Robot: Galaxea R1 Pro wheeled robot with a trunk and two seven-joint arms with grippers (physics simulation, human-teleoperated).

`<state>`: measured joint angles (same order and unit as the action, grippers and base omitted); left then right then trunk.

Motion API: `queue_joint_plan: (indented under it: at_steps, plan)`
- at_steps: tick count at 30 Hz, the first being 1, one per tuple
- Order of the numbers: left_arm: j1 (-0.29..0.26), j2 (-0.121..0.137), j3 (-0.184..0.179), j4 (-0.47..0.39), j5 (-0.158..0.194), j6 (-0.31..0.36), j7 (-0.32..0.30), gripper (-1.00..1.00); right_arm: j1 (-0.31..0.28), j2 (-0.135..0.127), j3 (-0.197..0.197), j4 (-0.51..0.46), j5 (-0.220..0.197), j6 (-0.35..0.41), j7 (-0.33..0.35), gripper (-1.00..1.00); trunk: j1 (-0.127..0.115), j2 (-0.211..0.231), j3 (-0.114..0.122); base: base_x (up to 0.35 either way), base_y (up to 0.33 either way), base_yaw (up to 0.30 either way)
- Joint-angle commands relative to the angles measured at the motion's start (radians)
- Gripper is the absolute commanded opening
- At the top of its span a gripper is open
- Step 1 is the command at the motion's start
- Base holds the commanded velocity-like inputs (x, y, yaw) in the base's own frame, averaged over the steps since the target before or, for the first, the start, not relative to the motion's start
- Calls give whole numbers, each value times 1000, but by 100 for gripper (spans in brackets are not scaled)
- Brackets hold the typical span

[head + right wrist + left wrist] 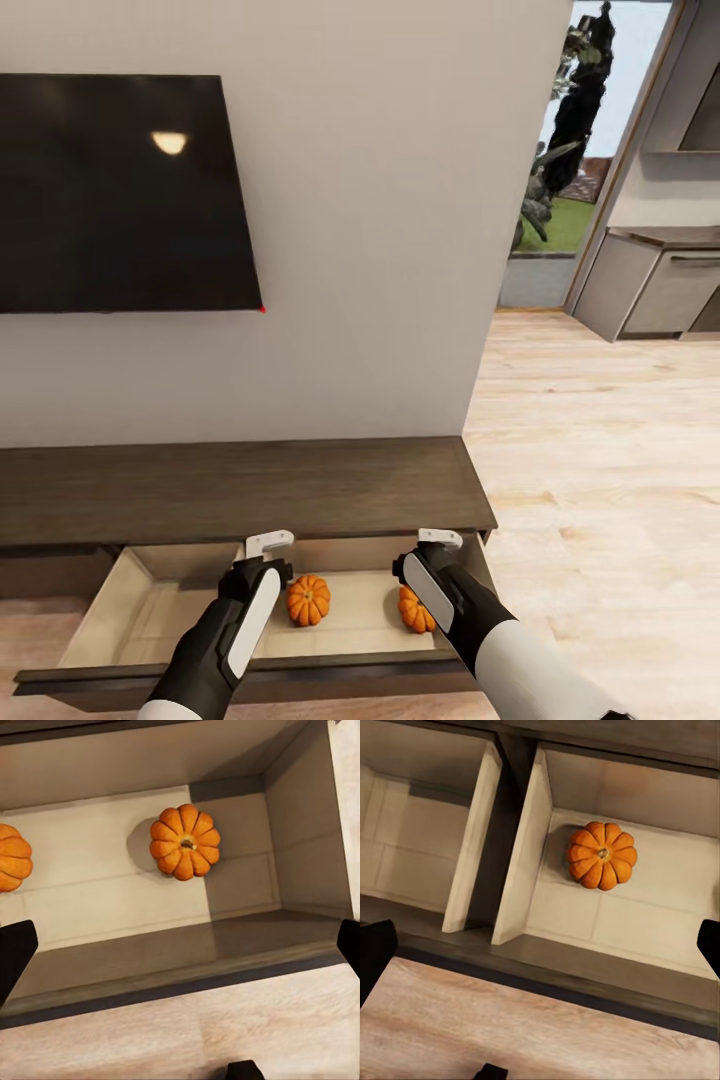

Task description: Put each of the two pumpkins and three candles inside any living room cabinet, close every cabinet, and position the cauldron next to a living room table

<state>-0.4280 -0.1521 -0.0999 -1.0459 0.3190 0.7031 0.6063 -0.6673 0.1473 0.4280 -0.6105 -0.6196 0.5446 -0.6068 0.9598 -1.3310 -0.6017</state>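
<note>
With both pumpkins, one (309, 599) at lower centre and the other (413, 610) just right of it, lying in the cabinet's open drawer (110, 615), the left pincer (270, 546) and right pincer (440, 540) hover wide and empty; next, probably fetching the candles.

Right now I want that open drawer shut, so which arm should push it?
Either; the left gripper sits slightly nearer the middle of the drawer front, both pumpkins already inside.
</note>
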Motion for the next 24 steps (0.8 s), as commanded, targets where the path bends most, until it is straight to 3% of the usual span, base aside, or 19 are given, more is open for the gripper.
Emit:
queue_joint_plan:
  at_steps: [1, 24]
  plan:
    - [0, 0, 0, -1, 0, 2, 0, 100, 0, 0, 0, 0, 0, 0, 0, 100, -4, 7, 3, -7, 6, 0]
    - [0, 3, 4, -17, 0, 7, 0, 100, 0, 0, 0, 0, 0, 1, 0, 100, -92, 168, 75, 0, 0, 0]
